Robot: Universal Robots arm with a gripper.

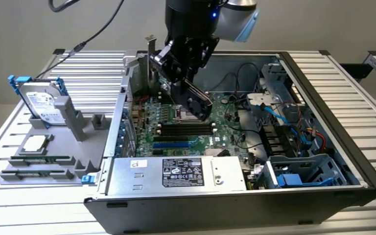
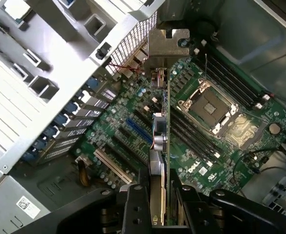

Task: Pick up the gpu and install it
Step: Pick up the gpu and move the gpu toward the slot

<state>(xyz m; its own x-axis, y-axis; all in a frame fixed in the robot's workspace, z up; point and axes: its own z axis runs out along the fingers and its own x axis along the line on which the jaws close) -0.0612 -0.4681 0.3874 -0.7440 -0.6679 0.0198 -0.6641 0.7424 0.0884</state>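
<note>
gpu (image 1: 195, 100) (image 2: 158, 146), the flat green circuit-board card with a black heatsink face and a silver end bracket, is up in the air, pinched in the black two-finger gripper (image 1: 181, 78) (image 2: 158, 209). From the wrist camera you see it edge-on with a finger pressed on each side, so the pincer is clamped onto the card. It hangs tilted, clear above the green motherboard (image 1: 181, 137) (image 2: 118, 117), bracket end toward the perforated rear wall of the case. Right under it are the long black slots and a blue slot (image 2: 138, 129), and the square metal CPU socket (image 2: 209, 109) sits just beside that line. All of it lies inside the open dark-grey computer case (image 1: 344, 147), with a silver power supply box (image 1: 224, 174) with a black label on the side nearest the exterior camera. Further out, at the exterior view's left, a grey plastic holder (image 1: 77, 127) stands on the slatted metal table (image 1: 18, 215), carrying a silver hard drive in a blue frame (image 1: 41, 105) upright.
</note>
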